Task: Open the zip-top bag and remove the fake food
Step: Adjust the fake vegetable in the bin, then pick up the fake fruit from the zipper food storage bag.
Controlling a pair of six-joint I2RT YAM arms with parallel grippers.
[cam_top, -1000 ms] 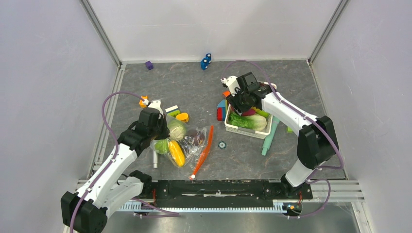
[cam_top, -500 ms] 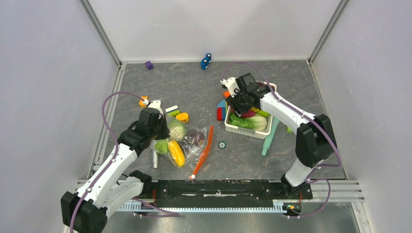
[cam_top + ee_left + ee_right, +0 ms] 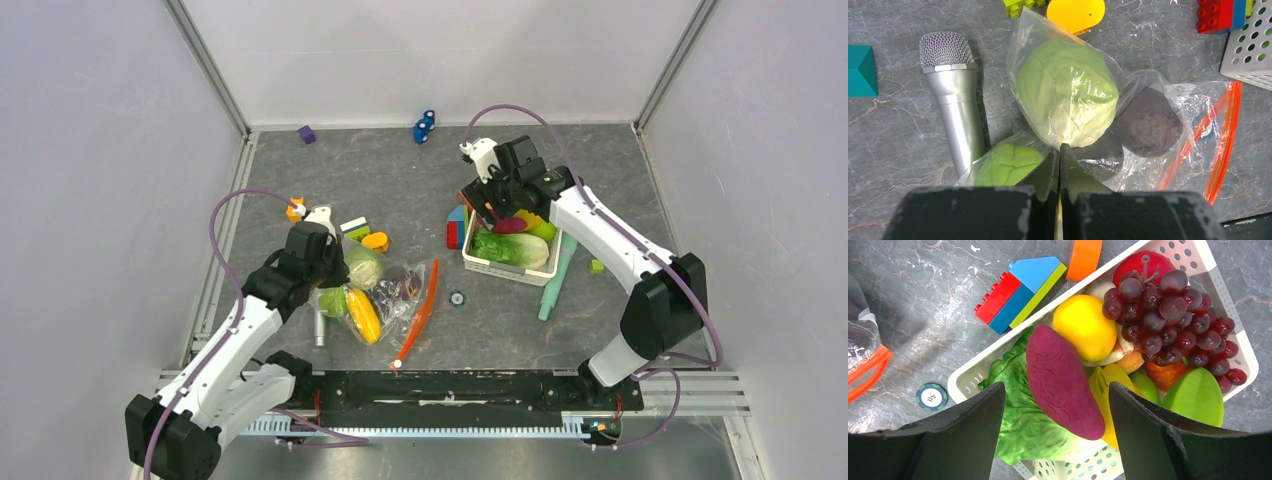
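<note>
The zip-top bag (image 3: 400, 292) lies on the table with its red-orange zipper strip (image 3: 427, 300) on the right. Inside it are the pale green cabbage (image 3: 1065, 95), round green fruit (image 3: 1005, 165), dark eggplant (image 3: 1148, 122) and yellow corn (image 3: 363, 315). My left gripper (image 3: 1060, 150) is shut on the bag's plastic just below the cabbage. My right gripper (image 3: 1055, 390) is open and empty, hovering over the white basket (image 3: 965, 377). The magenta sweet potato (image 3: 1063, 382) lies in the basket on the lettuce, below and between the jaws.
The basket also holds grapes (image 3: 1168, 305), lettuce (image 3: 1023, 425) and other toy food. A silver microphone (image 3: 955, 105) lies left of the bag. Building blocks (image 3: 1020, 287) and a poker chip (image 3: 931, 396) lie beside the basket. A teal stick (image 3: 555, 275) lies right of the basket.
My right gripper has risen a little and opened wider over the basket. The left arm and the bag have not moved.
</note>
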